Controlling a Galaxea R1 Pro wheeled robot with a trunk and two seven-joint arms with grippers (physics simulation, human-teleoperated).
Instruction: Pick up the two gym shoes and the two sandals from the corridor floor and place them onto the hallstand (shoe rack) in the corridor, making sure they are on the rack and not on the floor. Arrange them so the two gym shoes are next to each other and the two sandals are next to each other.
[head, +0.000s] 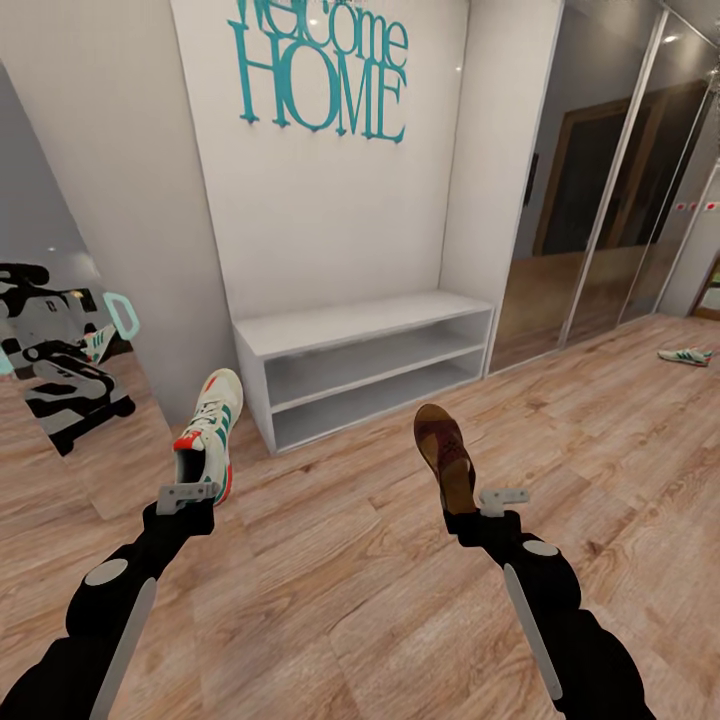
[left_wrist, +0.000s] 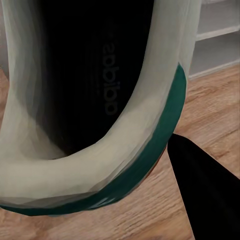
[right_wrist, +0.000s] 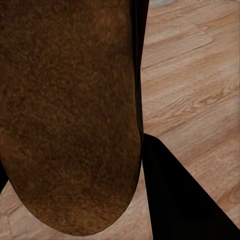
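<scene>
My left gripper is shut on the heel of a white gym shoe with green stripes and red-orange accents, held toe-forward above the wood-plank floor. Its heel opening looms close in the left wrist view, beside a dark finger. My right gripper is shut on the heel of a brown sandal. The sandal's sole sits against a black finger. The second gym shoe lies on the floor far right. The other sandal is out of view.
A plain low white two-shelf hallstand stands ahead against the wall under a teal "Welcome HOME" sign. A leaning mirror at left reflects the robot. Mirrored wardrobe doors line the right side.
</scene>
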